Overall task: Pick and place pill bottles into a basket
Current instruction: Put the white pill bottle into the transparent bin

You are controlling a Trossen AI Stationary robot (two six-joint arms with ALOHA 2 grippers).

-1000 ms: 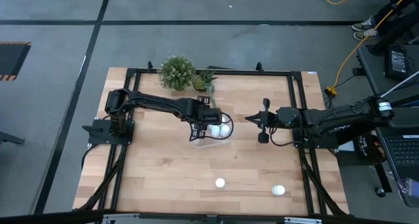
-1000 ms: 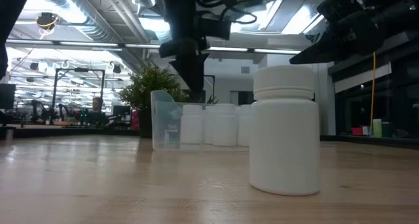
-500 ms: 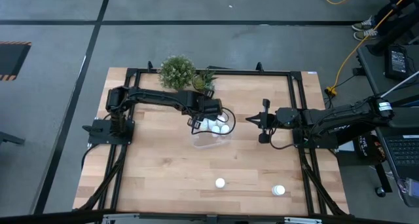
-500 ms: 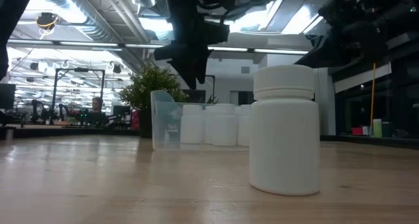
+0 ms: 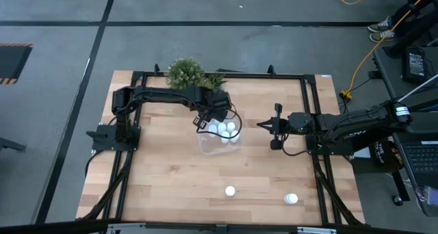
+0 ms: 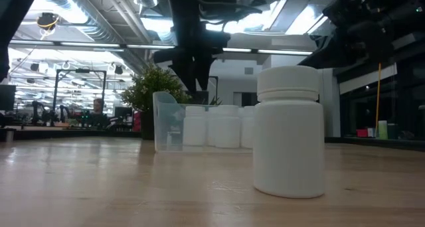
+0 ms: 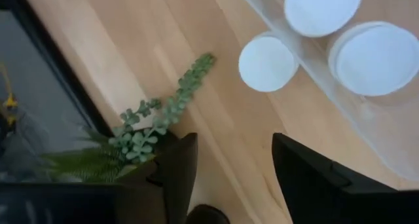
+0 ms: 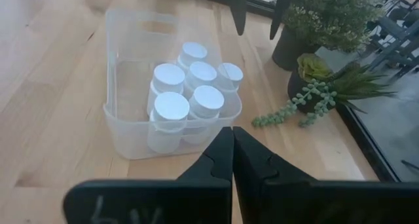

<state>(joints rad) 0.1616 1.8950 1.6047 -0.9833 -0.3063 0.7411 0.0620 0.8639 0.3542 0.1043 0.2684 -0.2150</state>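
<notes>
The clear basket [image 5: 220,141] stands mid-table with several white pill bottles [image 8: 196,86] standing in it. My left gripper [image 5: 209,118] hangs open and empty above the basket's far edge, beside the plant; its fingers [image 7: 180,175] stand apart over bare wood, with white caps [image 7: 267,61] just past them. Two more bottles stand upright on the wood near the front edge, one [image 5: 230,191] in the middle and one [image 5: 292,199] to the right; one of them looms large in the low view [image 6: 289,131]. My right gripper [image 5: 263,124] is shut and empty, right of the basket.
A potted green plant [image 5: 185,75] and a smaller trailing one [image 5: 213,85] stand at the far edge just behind the basket; a sprig [image 7: 177,103] lies on the wood under my left gripper. A black frame [image 5: 311,111] runs around the table.
My left gripper has drawn back from over the basket toward the table's far edge and the plants, turning as it went. The bottles and the basket have stayed where they were.
</notes>
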